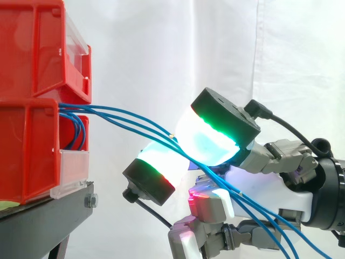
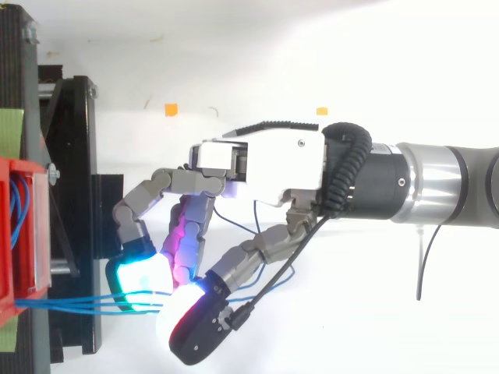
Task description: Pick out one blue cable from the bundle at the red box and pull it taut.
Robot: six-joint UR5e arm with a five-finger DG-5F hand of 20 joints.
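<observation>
Far left, two stacked red plastic bins point(image 1: 32, 59) sit on the black metal stand point(image 1: 38, 218). Thin blue cables point(image 1: 135, 123), three or four strands, leave the lower bin's front and slope down to the right through open air. The robot hand point(image 2: 265, 160) pinches them between two glowing pads point(image 1: 207, 140); how many strands are caught, I can't tell. White curtain point(image 1: 161, 48) behind.

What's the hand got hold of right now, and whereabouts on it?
The hand pinches the blue cables between its glowing pads, partway along their run out of the red box; how many are caught cannot be told.
</observation>
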